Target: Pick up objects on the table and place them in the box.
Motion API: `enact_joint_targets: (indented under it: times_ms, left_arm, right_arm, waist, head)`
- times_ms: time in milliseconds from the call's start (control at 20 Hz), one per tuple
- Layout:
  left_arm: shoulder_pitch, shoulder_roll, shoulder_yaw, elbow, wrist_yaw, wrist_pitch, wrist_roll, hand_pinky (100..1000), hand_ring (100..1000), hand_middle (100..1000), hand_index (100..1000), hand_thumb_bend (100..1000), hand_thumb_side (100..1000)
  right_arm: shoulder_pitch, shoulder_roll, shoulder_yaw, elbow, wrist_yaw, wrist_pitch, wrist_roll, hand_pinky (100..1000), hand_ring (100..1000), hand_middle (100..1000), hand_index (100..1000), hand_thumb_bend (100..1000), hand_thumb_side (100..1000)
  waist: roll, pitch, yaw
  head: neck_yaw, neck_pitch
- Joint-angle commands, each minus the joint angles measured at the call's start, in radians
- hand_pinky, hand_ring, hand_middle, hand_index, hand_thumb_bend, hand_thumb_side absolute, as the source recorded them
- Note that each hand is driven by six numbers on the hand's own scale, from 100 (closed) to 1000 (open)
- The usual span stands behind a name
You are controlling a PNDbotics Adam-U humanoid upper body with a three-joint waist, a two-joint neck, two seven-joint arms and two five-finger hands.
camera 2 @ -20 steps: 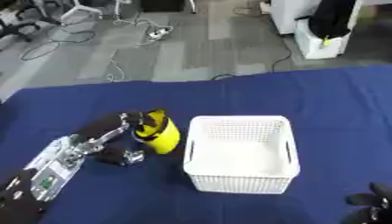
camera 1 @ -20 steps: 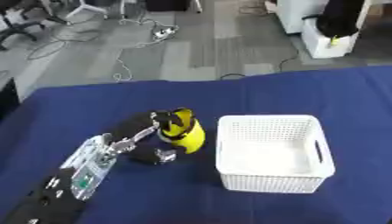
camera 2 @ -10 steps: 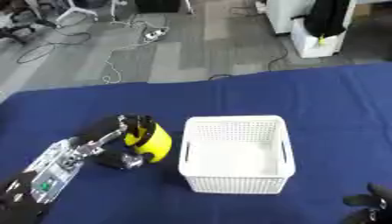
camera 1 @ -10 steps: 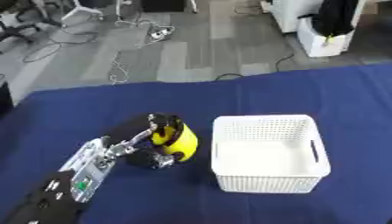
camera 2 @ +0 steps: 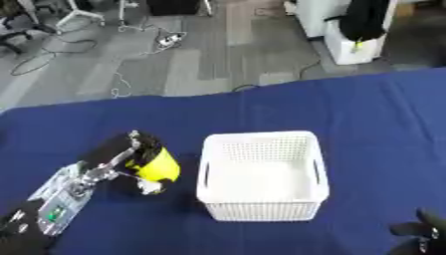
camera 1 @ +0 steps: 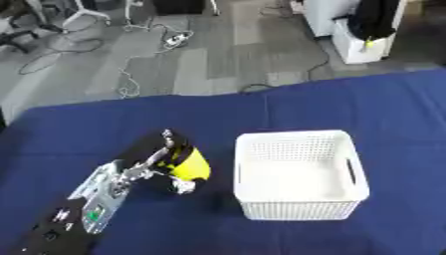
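A blue-covered surface fills the lower two thirds of the frame, with grey floor and loose cables seen beyond it at the top. A white perforated box is placed right of centre on the surface; it stands upright, and nothing can be made out inside it. Just to the left of the box, apart from its wall, a yellow object with a dark top end is held in the left hand, whose arm enters from the lower left corner of the frame. The fingers are curled round the yellow object, which is tilted, its dark end pointing toward the upper left. Whether the object is resting on the cloth or raised slightly above it cannot be told. The right hand is seen only in the lower right corner of the right eye view, where dark fingers point left, straight and grasping nothing.
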Motion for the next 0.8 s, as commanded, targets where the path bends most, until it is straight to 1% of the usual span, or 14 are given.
enact_joint_targets:
  times_ms: [50,150,200,250,300,350,400,450,500,550,600,650,700,800]
  left_arm:
    - [-0.014,0.009,0.013,0.018,0.001,0.005,0.047,121,100,303,484,415,425]
    - [-0.016,0.006,0.012,0.033,0.004,0.002,0.073,100,100,243,435,435,392]
    - [-0.016,0.005,0.011,0.04,0.005,0.0,0.082,100,100,243,435,435,392]
    - [-0.016,0.004,0.01,0.045,0.005,-0.003,0.087,100,100,148,401,460,361]
    - [-0.016,0.004,0.01,0.051,0.004,-0.007,0.092,100,100,148,401,460,361]
    - [-0.016,0.004,0.01,0.054,0.004,-0.01,0.094,100,100,100,362,451,352]
    - [-0.016,0.004,0.011,0.057,0.003,-0.013,0.096,100,100,100,340,430,362]
    - [-0.017,0.005,0.01,0.059,0.003,-0.015,0.096,100,100,100,304,382,391]
    - [-0.017,0.005,0.01,0.061,0.003,-0.017,0.095,100,100,100,304,382,391]
    - [-0.017,0.006,0.01,0.062,0.004,-0.019,0.093,100,100,100,242,247,492]
    - [-0.017,0.007,0.011,0.062,0.003,-0.019,0.09,100,100,100,270,326,432]
    - [-0.018,0.008,0.012,0.061,0.001,-0.019,0.089,100,100,100,198,100,618]
    - [-0.018,0.009,0.013,0.059,-0.003,-0.016,0.091,100,100,100,190,100,650]
    - [-0.02,0.012,0.013,0.051,-0.021,-0.012,0.097,100,100,100,179,100,656]
  right_arm:
    - [-0.008,-0.005,-0.001,-0.017,0.004,-0.072,0.07,524,653,805,1000,915,517]
    - [-0.009,-0.005,0.0,-0.017,0.004,-0.072,0.07,524,653,805,1000,914,517]
    - [-0.01,-0.005,0.0,-0.017,0.003,-0.072,0.07,524,653,805,1000,914,517]
    - [-0.01,-0.006,0.0,-0.017,0.003,-0.072,0.07,524,653,805,1000,915,517]
    - [-0.01,-0.006,0.0,-0.017,0.004,-0.071,0.07,524,653,805,1000,915,517]
    - [-0.01,-0.006,0.0,-0.017,0.004,-0.071,0.07,524,653,805,1000,914,517]
    - [-0.011,-0.006,0.0,-0.017,0.003,-0.071,0.07,524,653,805,1000,915,517]
    - [-0.011,-0.007,0.0,-0.017,0.004,-0.07,0.07,524,653,805,1000,914,517]
    - [-0.011,-0.007,0.001,-0.017,0.004,-0.07,0.07,524,653,805,1000,914,517]
    - [-0.011,-0.007,0.001,-0.017,0.004,-0.07,0.07,524,653,805,1000,914,517]
    - [-0.011,-0.007,0.001,-0.017,0.004,-0.07,0.07,524,653,805,1000,914,517]
    - [-0.011,-0.007,0.001,-0.017,0.004,-0.07,0.07,524,653,805,1000,915,517]
    - [-0.011,-0.008,0.001,-0.017,0.004,-0.07,0.07,523,653,805,1000,915,516]
    - [-0.011,-0.008,0.001,-0.017,0.004,-0.071,0.07,523,653,805,1000,915,516]
  waist:
    - [-0.003,-0.01,-0.004]
    - [-0.003,-0.01,-0.006]
    - [-0.002,-0.009,-0.006]
    - [-0.002,-0.009,-0.006]
    - [-0.002,-0.009,-0.005]
    - [-0.001,-0.009,-0.004]
    - [-0.001,-0.009,-0.004]
    - [-0.001,-0.009,-0.002]
    - [-0.001,-0.009,-0.001]
    - [-0.001,-0.009,0.0]
    - [-0.001,-0.009,0.001]
    - [-0.001,-0.009,0.002]
    - [-0.001,-0.009,0.002]
    - [-0.002,-0.008,0.003]
  head:
    - [0.006,-0.012]
    - [0.007,-0.012]
    - [0.007,-0.013]
    - [0.007,-0.013]
    - [0.007,-0.012]
    - [0.007,-0.012]
    - [0.007,-0.012]
    - [0.007,-0.012]
    - [0.007,-0.012]
    - [0.007,-0.012]
    - [0.007,-0.012]
    - [0.007,-0.012]
    - [0.007,-0.012]
    - [0.007,-0.012]
